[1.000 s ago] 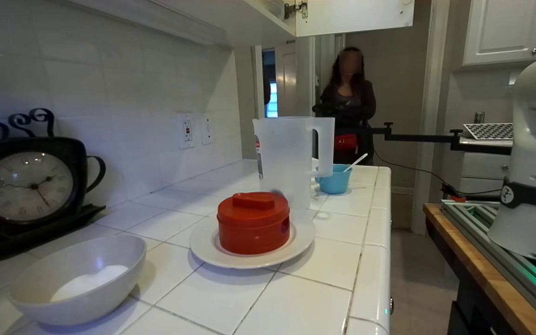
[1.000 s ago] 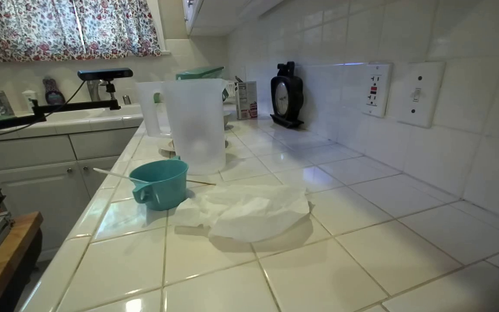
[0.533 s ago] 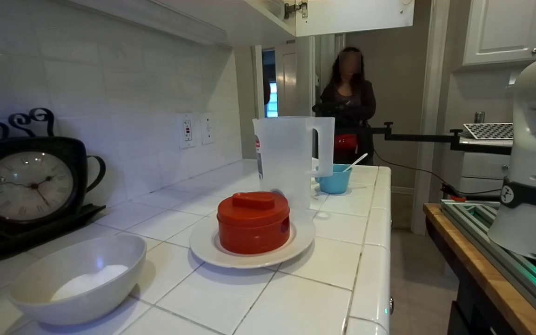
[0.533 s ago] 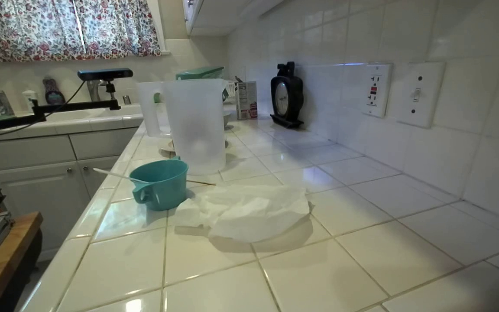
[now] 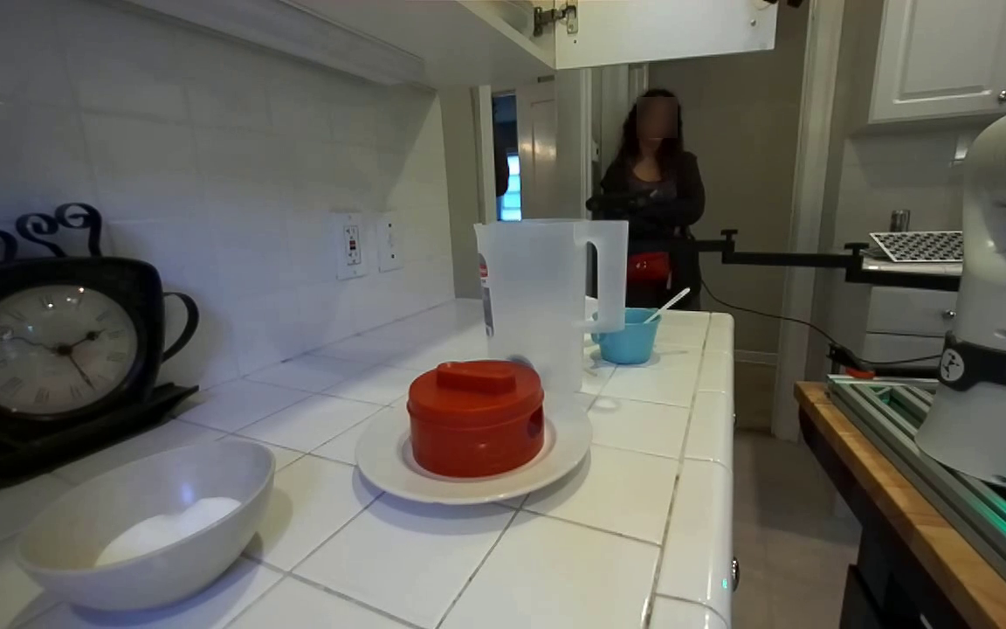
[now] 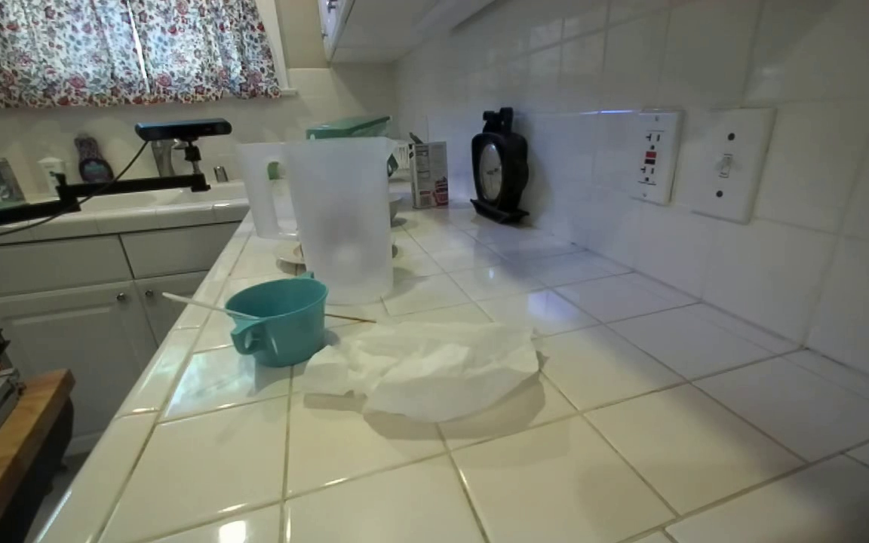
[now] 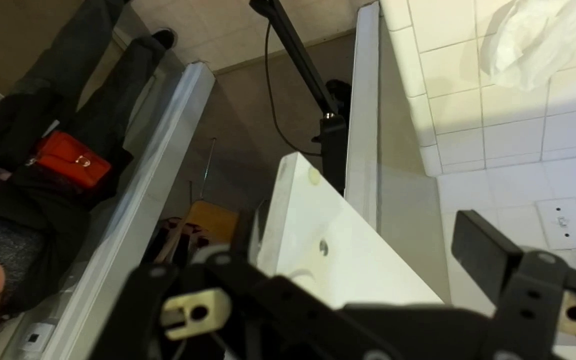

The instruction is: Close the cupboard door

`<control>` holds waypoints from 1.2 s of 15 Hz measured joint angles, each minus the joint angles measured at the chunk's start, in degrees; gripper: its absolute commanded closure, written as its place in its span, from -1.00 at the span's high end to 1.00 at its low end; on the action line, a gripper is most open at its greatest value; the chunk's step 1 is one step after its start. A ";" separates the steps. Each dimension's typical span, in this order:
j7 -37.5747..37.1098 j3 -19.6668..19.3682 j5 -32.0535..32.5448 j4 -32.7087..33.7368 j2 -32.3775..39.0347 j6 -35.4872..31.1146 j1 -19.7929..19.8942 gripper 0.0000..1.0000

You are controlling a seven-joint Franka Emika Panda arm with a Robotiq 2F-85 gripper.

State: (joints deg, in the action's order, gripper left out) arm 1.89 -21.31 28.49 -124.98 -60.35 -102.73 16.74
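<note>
The cupboard door [image 5: 669, 31] is a plain white panel at the top of an exterior view. It stands open, swung out from the wall cupboard [image 5: 477, 39] on a metal hinge [image 5: 553, 19]. In the wrist view the door [image 7: 368, 270] reaches between the jaws, with its narrow edge and inner face showing. My gripper [image 7: 360, 237] is open, one finger on each side of the door's edge. The right finger pad [image 7: 485, 252] is clear of the panel. I cannot tell whether the left finger touches it. In an exterior view only a small dark tip shows by the door's free end.
Below is a tiled counter [image 5: 590, 542] with a clear pitcher [image 5: 529, 288], blue cup [image 5: 628, 341], red container [image 5: 475, 428] on a plate, and white bowl [image 5: 154, 533]. A person [image 5: 651, 192] stands behind. A black camera bar [image 5: 791, 259] crosses beside the counter.
A small dark tip has come into an exterior view at the top edge, by the door's free end. The door and the counter things have not visibly moved.
</note>
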 measured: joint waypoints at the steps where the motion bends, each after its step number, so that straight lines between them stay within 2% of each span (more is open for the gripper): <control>1: 0.70 -0.22 0.00 0.01 0.22 -0.38 -0.03 1.00; 18: 14.59 -5.25 -1.23 0.02 0.60 -4.13 -4.27 1.00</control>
State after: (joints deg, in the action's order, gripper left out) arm 16.48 -26.56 27.26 -124.96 -59.75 -106.86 12.48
